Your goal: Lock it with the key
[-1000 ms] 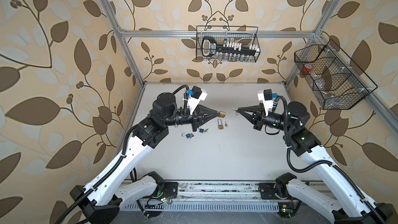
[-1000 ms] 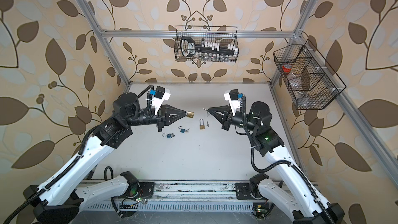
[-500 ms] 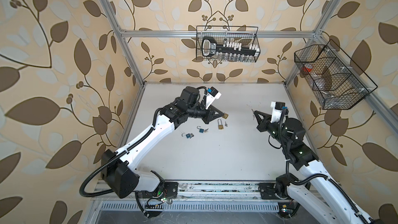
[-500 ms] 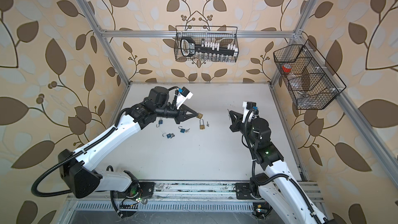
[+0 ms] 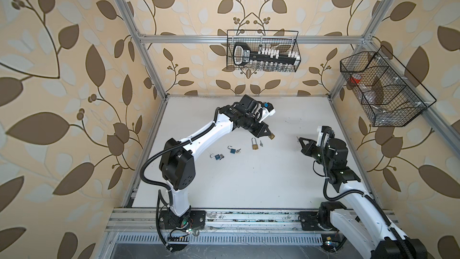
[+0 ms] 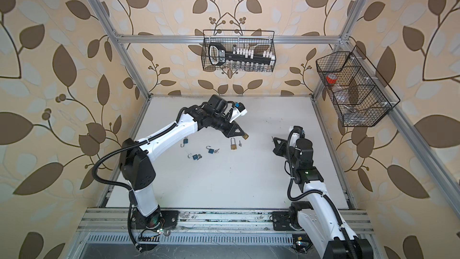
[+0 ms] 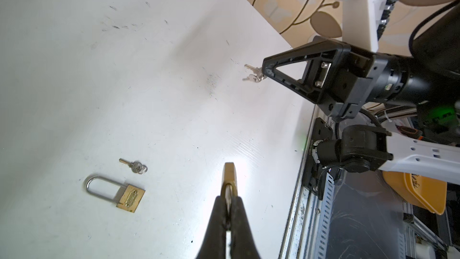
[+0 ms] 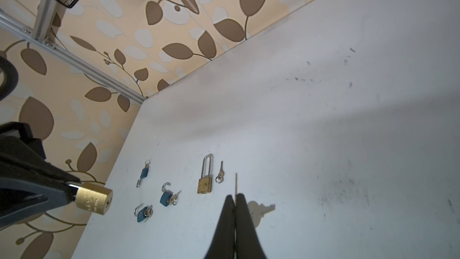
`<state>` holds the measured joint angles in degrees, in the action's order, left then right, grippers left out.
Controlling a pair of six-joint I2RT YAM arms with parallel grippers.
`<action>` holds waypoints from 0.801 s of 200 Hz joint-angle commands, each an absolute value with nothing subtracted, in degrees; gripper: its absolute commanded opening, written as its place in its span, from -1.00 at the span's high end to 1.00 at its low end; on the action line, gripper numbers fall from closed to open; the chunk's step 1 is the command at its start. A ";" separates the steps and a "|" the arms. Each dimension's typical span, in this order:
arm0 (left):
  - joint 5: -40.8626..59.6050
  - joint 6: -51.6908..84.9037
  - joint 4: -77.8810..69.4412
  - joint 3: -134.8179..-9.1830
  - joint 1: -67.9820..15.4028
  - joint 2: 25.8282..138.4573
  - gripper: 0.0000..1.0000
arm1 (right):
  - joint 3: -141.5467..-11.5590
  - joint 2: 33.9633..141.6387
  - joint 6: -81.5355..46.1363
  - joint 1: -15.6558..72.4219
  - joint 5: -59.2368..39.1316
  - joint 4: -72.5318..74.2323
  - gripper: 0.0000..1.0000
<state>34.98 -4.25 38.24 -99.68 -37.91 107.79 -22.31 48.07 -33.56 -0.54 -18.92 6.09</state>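
The left gripper (image 7: pixel 227 203) is seen clamped tight on the steel shackle of a stubby brass padlock (image 8: pixel 94 198). The padlock is held clear of the white tabletop (image 5: pixel 249 183), its rounded body jutting beyond the black fingertips; whether the shackle is snapped home cannot be told. The right gripper (image 8: pixel 235 201) is likewise pinched narrow, and a small bunch of silver keys (image 7: pixel 252 74) on a ring is gripped at its tip, the blades being left sticking out past the fingers. In both top views the two grippers are shown pointing at each other across the middle of the table, well apart, with the stubby brass padlock on the left and the bunch of silver keys on the right. A long-shackled brass padlock (image 6: pixel 233 144) is laid flat on the table near the left gripper, and a single small key on a ring (image 6: pixel 240 143) is placed just beside it, not touching. Further towards the left wall three little blue padlocks (image 8: pixel 166 196) are scattered with their shackles swung open, and keys are seen lodged in at least two of them. A black wire basket (image 5: pixel 263 31) is hung on the back wall and a second wire basket (image 5: pixel 408 73) on the right wall.
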 commanded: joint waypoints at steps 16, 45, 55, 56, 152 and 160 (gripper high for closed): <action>34.97 -7.36 43.91 -106.67 -38.62 113.67 1.00 | -19.92 47.09 -37.65 -1.64 -25.14 7.79 1.00; 35.67 -9.17 44.43 -109.20 -38.93 118.49 1.00 | -19.78 43.99 -35.90 -1.62 -23.15 3.16 1.00; 36.61 -9.89 46.49 -111.74 -38.95 121.09 1.00 | -19.86 43.10 -35.36 -1.59 -22.80 1.88 1.00; 36.72 -10.04 46.75 -111.90 -38.99 121.41 1.00 | -19.86 43.00 -35.35 -1.63 -22.78 1.78 1.00; 40.51 -15.84 57.72 -130.09 -40.95 138.51 1.00 | -19.76 40.63 -34.45 -1.50 -24.60 -0.79 1.00; 40.52 -16.04 57.72 -130.46 -40.96 139.06 1.00 | -19.78 40.65 -34.46 -1.52 -24.63 -0.80 1.00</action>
<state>37.67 -13.61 55.16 -127.09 -40.84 138.32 -20.03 40.58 -35.33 -1.41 -23.14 -0.25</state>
